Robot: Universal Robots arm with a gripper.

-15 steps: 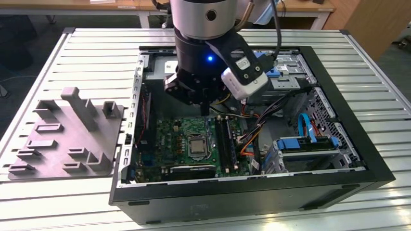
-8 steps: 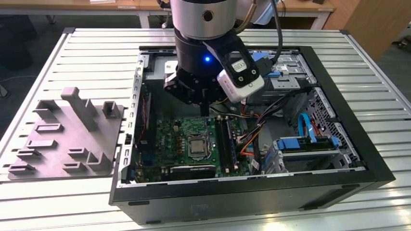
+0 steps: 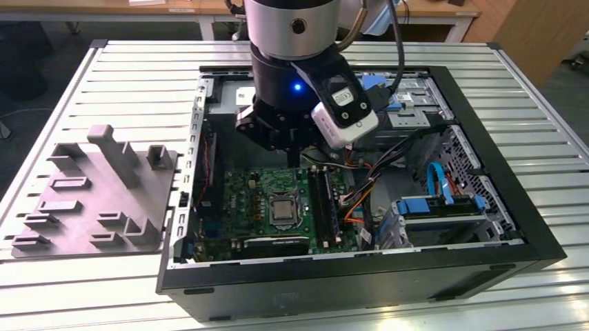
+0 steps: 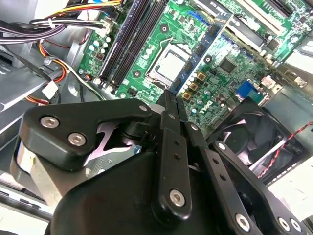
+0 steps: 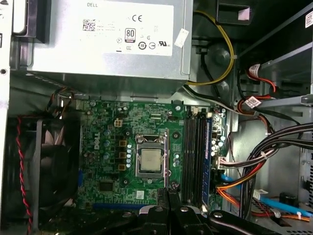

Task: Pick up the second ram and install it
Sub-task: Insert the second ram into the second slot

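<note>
Open black metal PC case (image 3: 368,283) is holding the green mobo (image 5: 107,122) w/ its square silver CPU (image 5: 149,160) and long black mem slots (image 5: 193,152). I'm hovering the arm's black claw (image 4: 172,100) nose-down over the board, pinching the long blue-green second ram (image 4: 208,46) tight, up above the CPU area.

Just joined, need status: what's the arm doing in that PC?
The arm's gripper hangs inside the open PC case, above the motherboard. Its fingers look shut on the second ram, a bluish stick jutting past the CPU socket. It is not yet seated in the memory slots.
</note>
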